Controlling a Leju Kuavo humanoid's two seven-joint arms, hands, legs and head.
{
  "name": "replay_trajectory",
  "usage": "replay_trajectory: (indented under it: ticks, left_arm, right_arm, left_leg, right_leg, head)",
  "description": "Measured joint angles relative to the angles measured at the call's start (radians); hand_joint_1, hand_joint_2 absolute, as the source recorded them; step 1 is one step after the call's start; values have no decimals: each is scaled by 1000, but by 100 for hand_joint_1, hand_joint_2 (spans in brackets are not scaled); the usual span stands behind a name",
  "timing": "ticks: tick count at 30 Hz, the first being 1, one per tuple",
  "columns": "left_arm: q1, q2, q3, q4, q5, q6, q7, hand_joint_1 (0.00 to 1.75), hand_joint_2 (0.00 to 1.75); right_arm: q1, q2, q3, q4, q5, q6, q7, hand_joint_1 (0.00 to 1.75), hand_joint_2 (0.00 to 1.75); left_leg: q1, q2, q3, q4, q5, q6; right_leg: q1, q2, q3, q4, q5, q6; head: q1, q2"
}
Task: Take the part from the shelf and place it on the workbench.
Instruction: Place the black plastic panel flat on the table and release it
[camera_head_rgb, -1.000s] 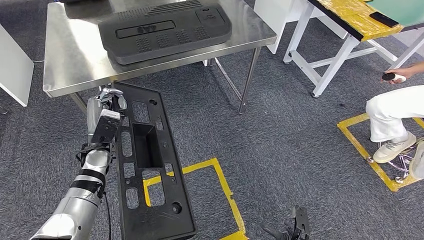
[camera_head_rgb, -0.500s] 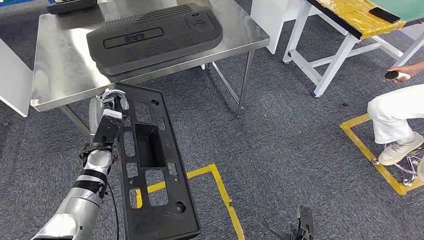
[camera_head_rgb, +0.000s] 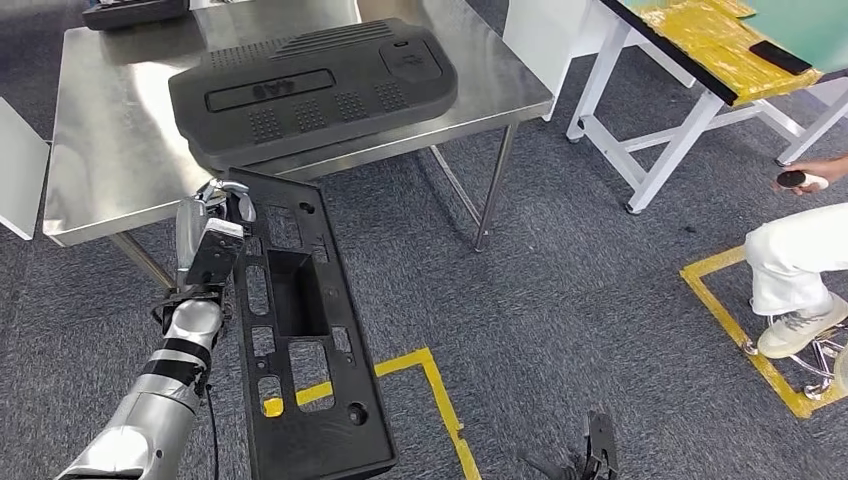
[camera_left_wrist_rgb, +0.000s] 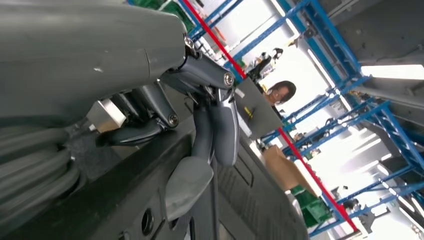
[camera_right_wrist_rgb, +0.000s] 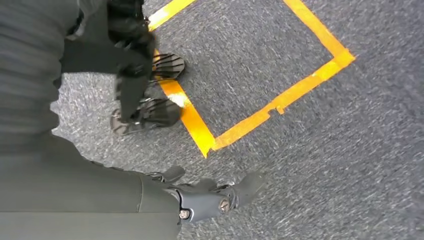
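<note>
My left hand (camera_head_rgb: 214, 222) grips the upper left edge of a long black plastic part (camera_head_rgb: 300, 340) with several cut-outs. The part hangs low in front of me, its far end close to the front edge of the steel workbench (camera_head_rgb: 110, 150). In the left wrist view the fingers (camera_left_wrist_rgb: 200, 135) wrap over the part's rim (camera_left_wrist_rgb: 125, 195). A large dark grey panel (camera_head_rgb: 310, 85) lies on the workbench. My right hand (camera_right_wrist_rgb: 200, 197) hangs by my side above the carpet, fingers apart and holding nothing; its dark fingers (camera_head_rgb: 592, 455) show at the bottom of the head view.
A person in white trousers (camera_head_rgb: 800, 250) sits at the right, holding a small black thing. A white-framed table with a yellow top (camera_head_rgb: 700, 40) stands at the back right. Yellow tape (camera_head_rgb: 430, 380) marks the grey carpet. The workbench legs (camera_head_rgb: 495, 180) stand ahead.
The whole picture has shifted, so the camera moved: the workbench now sits a little lower and nearer in view. My left hand keeps the same hold on the black part.
</note>
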Motion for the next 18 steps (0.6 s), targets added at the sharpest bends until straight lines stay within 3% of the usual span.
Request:
replay_trajectory:
  ticks: [2,3,4,6,7,8,10,11,12,14,15,16,18]
  left_arm:
    - [8,0,0,1,0,0,0,175,175]
    - [11,0,0,1,0,0,0,175,175]
    - [12,0,0,1,0,0,0,175,175]
    - [14,0,0,3,0,-1,0,175,175]
    - [14,0,0,4,0,-1,0,175,175]
    - [15,0,0,5,1,-1,0,175,175]
    - [11,0,0,5,1,-1,-1,175,175]
    - [8,0,0,4,0,-1,-1,175,175]
    - [6,0,0,5,1,0,-2,175,175]
    - [15,1,0,8,2,0,-1,175,175]
    - [24,1,0,11,3,0,-1,175,175]
    - [33,2,0,13,4,0,0,175,175]
    - [41,4,0,15,5,0,0,175,175]
  right_arm:
    - [6,0,0,0,0,0,0,0,175]
    - [8,-1,0,0,0,0,0,0,175]
    - [9,-2,0,0,0,0,0,0,175]
    - [11,-4,0,1,0,0,0,0,175]
    - [12,-5,0,2,1,0,0,0,175]
    - [12,-6,0,2,1,0,1,0,175]
    - [11,-6,0,2,3,0,1,0,175]
    - [11,-5,0,2,3,0,0,0,175]
    - [11,-5,0,2,3,0,0,0,175]
    - [14,-4,0,2,3,0,0,0,175]
    - [16,-4,0,3,4,0,0,0,175]
    - [19,-4,0,4,5,0,0,0,175]
    - [23,-4,0,4,7,0,0,0,175]
  left_leg:
    - [3,-3,27,0,-24,-2]
    - [5,-4,44,0,-37,-5]
    - [8,-6,62,0,-52,-8]
    - [9,-7,94,-2,-83,-18]
    - [8,-8,105,-7,-98,-25]
    - [6,-8,119,-14,-106,-31]
    - [4,-7,145,-27,-107,-44]
    - [4,-5,144,-7,-96,-47]
    - [4,-3,123,37,-82,-46]
    - [2,2,44,171,-79,-37]
    - [0,3,2,223,-108,-35]
    - [-1,4,-35,251,-157,-35]
    - [-3,4,-85,235,-246,-37]
  right_leg:
    - [-5,-2,-73,46,-26,4]
    - [-6,-3,-85,20,-21,8]
    - [-6,-5,-82,-36,5,15]
    - [-4,-12,-58,-181,121,30]
    - [0,-15,-44,-231,170,27]
    - [3,-18,-34,-261,202,18]
    - [8,-18,-13,-270,197,-13]
    - [7,-16,1,-274,191,-25]
    - [6,-15,18,-277,183,-37]
    - [6,-9,57,-282,159,-53]
    - [9,-5,77,-283,144,-58]
    - [11,-1,98,-284,127,-60]
    - [18,8,143,-284,94,-62]
  head:
    - [0,0]
    - [0,0]
    - [1,0]
    - [4,0]
    - [6,0]
    - [7,0]
    - [6,0]
    - [4,0]
    - [2,0]
    - [-1,0]
    - [-2,0]
    - [-2,0]
    - [-3,0]
